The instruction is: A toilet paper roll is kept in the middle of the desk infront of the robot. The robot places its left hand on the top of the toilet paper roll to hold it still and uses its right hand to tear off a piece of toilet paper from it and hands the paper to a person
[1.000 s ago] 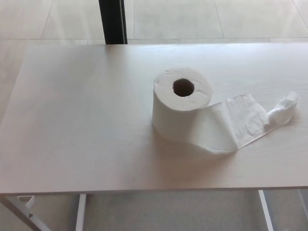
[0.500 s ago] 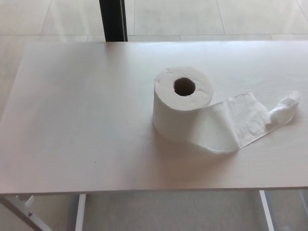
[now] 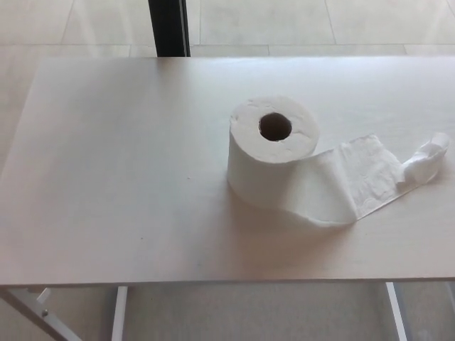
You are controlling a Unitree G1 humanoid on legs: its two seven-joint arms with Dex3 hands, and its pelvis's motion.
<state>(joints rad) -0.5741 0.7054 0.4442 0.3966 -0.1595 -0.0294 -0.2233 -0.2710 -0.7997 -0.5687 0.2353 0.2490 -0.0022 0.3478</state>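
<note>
Toilet paper roll (image 3: 274,153) standing upright on the table (image 3: 121,177), open core facing up, placed a little right of the table's middle and about midway between the far and near edges. Cardboard core (image 3: 275,126) seen as a dark round hole at the centre of the roll's top face. Loose tail of paper (image 3: 355,181) unwound from the roll's lower right side, lying flat on the table surface and reaching toward the right edge. Tail wrinkled along its length, narrowing into a twisted, crumpled tip (image 3: 429,160) close to the table's right edge. Tail still joined to the roll, not torn.

Neither robot hand visible anywhere in the head view; left and right both out of the picture, so no telling whether released, clenched or grasping.

Table top pale and wood-grained, filling most of the view. White table legs (image 3: 117,312) showing below the near edge at the left and right. Pale tiled floor (image 3: 284,21) beyond the far edge, with a dark upright post (image 3: 169,27) rising behind the far edge, left of centre.
</note>
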